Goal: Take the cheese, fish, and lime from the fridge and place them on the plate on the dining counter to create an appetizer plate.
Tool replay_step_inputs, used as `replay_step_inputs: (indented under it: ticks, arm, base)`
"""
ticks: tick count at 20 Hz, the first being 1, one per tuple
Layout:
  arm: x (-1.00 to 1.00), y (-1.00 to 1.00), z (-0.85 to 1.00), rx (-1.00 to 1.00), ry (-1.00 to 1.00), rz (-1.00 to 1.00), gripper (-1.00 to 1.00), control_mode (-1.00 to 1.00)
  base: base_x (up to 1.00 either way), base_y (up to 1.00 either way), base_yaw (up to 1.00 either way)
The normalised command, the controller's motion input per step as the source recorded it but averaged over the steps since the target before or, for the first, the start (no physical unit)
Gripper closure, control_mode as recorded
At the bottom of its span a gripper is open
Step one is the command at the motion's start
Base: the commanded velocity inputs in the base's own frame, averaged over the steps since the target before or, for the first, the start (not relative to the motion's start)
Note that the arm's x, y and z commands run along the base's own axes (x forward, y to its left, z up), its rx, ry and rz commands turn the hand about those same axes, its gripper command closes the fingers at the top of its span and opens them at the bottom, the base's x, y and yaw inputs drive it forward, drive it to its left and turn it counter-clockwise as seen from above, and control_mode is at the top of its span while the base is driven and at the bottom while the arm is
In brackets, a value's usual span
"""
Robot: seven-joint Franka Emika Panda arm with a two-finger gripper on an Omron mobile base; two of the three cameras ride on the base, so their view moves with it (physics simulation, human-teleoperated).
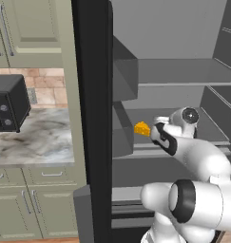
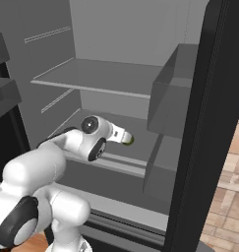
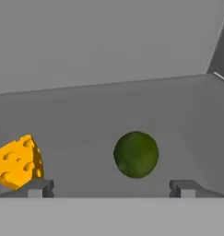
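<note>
- Inside the open fridge (image 1: 183,71), the robot's pincer (image 3: 111,188) hovers with jaws spread wide and empty, reaching over a middle shelf (image 3: 178,120)
- The lime (image 3: 136,154) lies just ahead, framed between the fingertips; the cheese (image 3: 17,162) sits to its left on the same shelf
- The fetching step looks under way, lime first; next, advance until the jaws flank the lime, then close

Grey fridge shelf (image 3: 85,115), cheese (image 3: 16,162), apparently a lime (image 3: 136,154)
</note>
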Motion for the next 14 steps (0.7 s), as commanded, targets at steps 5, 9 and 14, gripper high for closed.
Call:
replay_step_inputs:
  ticks: [5, 9, 14]
  arm:
    - [0.0, -0.12, -0.19, -0.07, 0.22, 0.0, -1.0, -1.0]
    - [0.0, -0.36, -0.4, -0.03, 0.25, -0.01, -1.0, -1.0]
    - [0.06, -0.19, -0.4, 0.0, 0.04, -0.03, -1.0, -1.0]
  base:
    - [0.0, 0.0, 0.0]
    - [0.0, 0.0, 0.0]
    - [0.0, 0.0, 0.0]
